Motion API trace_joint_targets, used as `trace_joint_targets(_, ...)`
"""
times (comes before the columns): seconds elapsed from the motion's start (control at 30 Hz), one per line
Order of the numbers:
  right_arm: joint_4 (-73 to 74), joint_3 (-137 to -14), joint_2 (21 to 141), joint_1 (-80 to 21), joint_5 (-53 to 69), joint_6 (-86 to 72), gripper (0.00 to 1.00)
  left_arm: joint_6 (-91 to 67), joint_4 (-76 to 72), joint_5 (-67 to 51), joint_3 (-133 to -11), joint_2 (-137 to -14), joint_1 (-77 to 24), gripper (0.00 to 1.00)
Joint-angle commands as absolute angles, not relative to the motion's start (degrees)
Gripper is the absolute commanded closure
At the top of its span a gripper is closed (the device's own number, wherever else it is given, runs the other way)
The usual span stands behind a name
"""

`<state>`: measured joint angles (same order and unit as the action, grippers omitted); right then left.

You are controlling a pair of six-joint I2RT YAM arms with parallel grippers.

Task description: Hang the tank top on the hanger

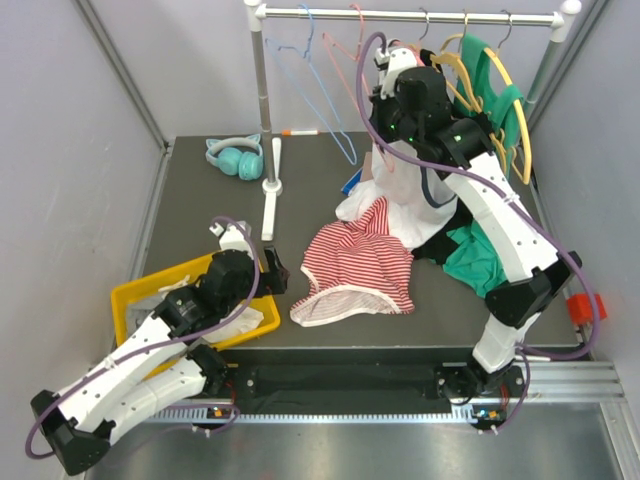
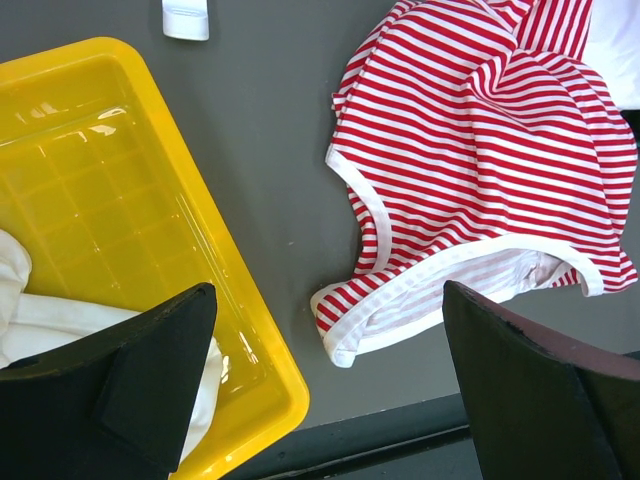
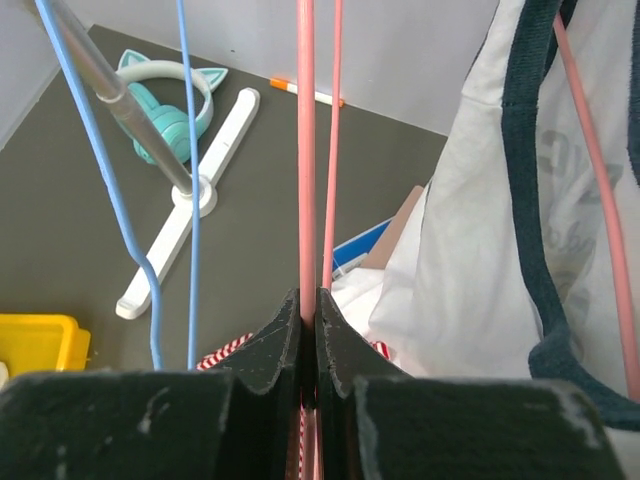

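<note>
Up by the white clothes rail [image 1: 420,15], the right gripper [image 3: 308,300] is clamped tight on one thin rod of the salmon-pink hanger [image 3: 305,150], which seems to hang from the rail, though its hook is hard to make out. Down on the dark table [image 1: 190,200], the red-and-white striped tank top [image 1: 355,262] lies crumpled near the front edge. The left gripper [image 2: 325,320] hovers to the left of it, jaws spread wide and holding nothing, beside a yellow tray [image 2: 100,60].
</note>
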<state>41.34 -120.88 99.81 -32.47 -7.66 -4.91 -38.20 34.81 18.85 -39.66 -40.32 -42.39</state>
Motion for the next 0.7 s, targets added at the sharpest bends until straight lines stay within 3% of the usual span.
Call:
trace_joint_targets(0.0, 37.44, -125.15, 95.45, -31.99, -9.23, -4.22, 1.00, -37.79, 34.28, 19.69, -42.19, -40.96, -42.19, 0.01)
trace_joint_targets(0.37, 38.32, -124.55, 91.06, -32.08, -10.55, -3.95, 1.00, -36.21, 32.61, 18.63, -43.15, -44.47, -42.19, 0.01)
trace_joint_targets(0.67, 40.43, -105.24, 78.06, -32.96, -10.37, -5.09, 1.00, -30.77, 29.71, 12.93, -42.89, -47.63, -42.19, 0.02)
